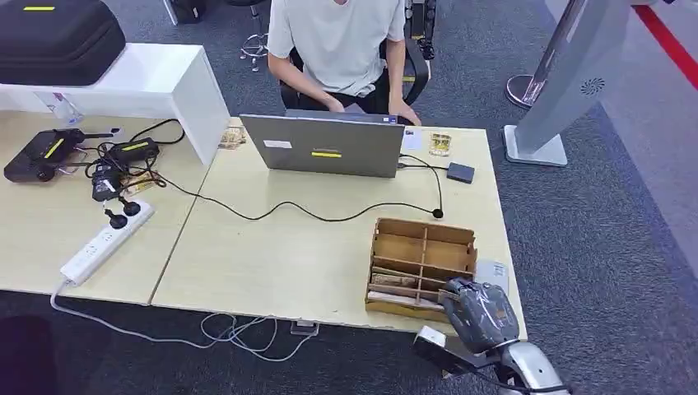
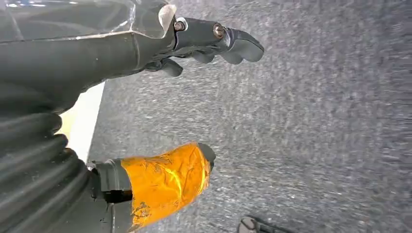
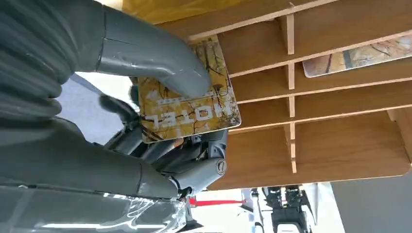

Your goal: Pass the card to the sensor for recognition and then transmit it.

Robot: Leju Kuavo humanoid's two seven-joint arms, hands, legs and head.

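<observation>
Grey carpet (image 1: 593, 247) is spreading round two pale tables (image 1: 272, 255), leaving open floor on the right beside a silver stand (image 1: 568, 74). At the far edge a person (image 1: 342, 41) is sitting behind a laptop (image 1: 333, 146). Near the right front corner, a wooden divider box (image 1: 420, 265) is sitting beside the right hand (image 3: 160, 145), which is pinching a hotel card (image 3: 187, 104) just beside the box's compartments. Hanging over carpet, the left hand (image 2: 160, 97) is holding nothing, fingers spread.

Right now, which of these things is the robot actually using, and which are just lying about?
Job: right hand pinching the hotel card; wooden card rack; small dark box, perhaps the sensor.
Lying about: laptop, power strip, black case.
</observation>
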